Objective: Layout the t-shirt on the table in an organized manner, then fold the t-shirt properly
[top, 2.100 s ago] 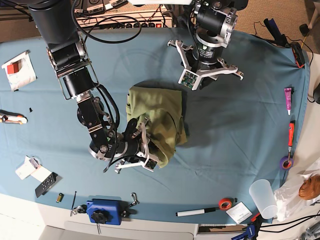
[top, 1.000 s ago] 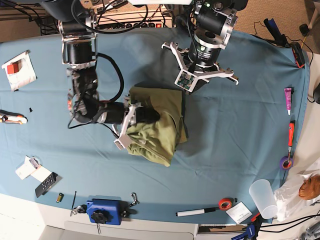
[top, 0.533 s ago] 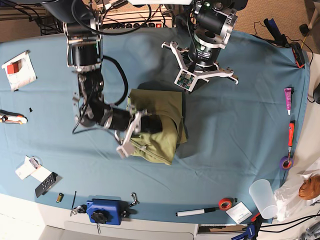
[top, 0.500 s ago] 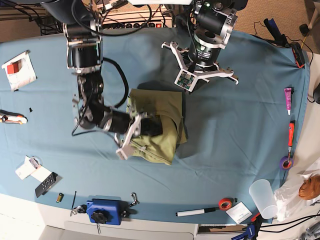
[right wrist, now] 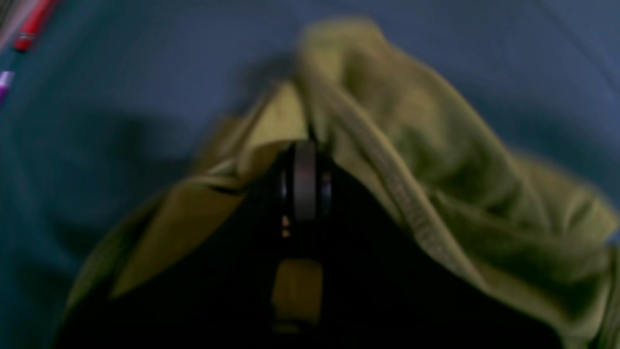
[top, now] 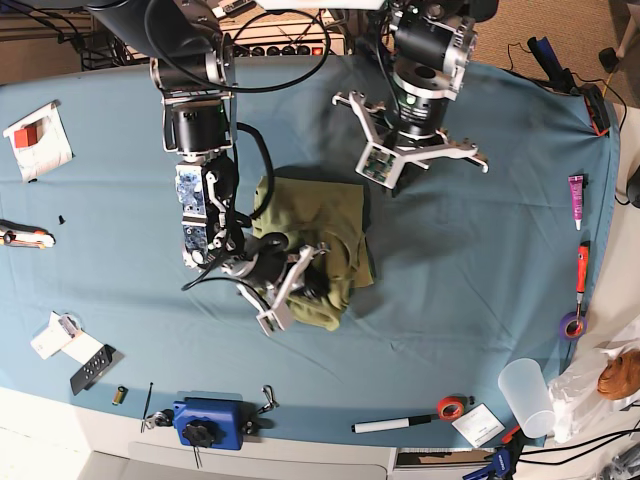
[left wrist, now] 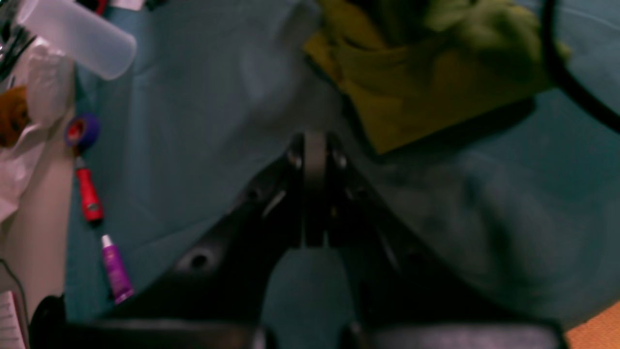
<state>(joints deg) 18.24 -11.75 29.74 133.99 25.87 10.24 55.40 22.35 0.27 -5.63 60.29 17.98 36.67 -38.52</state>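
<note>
The olive-green t-shirt lies bunched in a compact heap in the middle of the blue table. My right gripper sits at the heap's near edge. In the right wrist view it is shut, with a hemmed fold of the t-shirt draped over and around its tip. My left gripper hovers just behind the shirt's far edge, shut and empty. In the left wrist view it hangs over bare table, with the t-shirt just beyond its tip.
Along the right edge lie a purple tube, a red screwdriver and a purple tape roll. A plastic cup, a marker, red tape and a blue device line the front edge. A remote lies front left.
My right arm has swung round. Its gripper shifted only slightly, staying at the shirt's near-left corner. The left gripper shifted slightly right.
</note>
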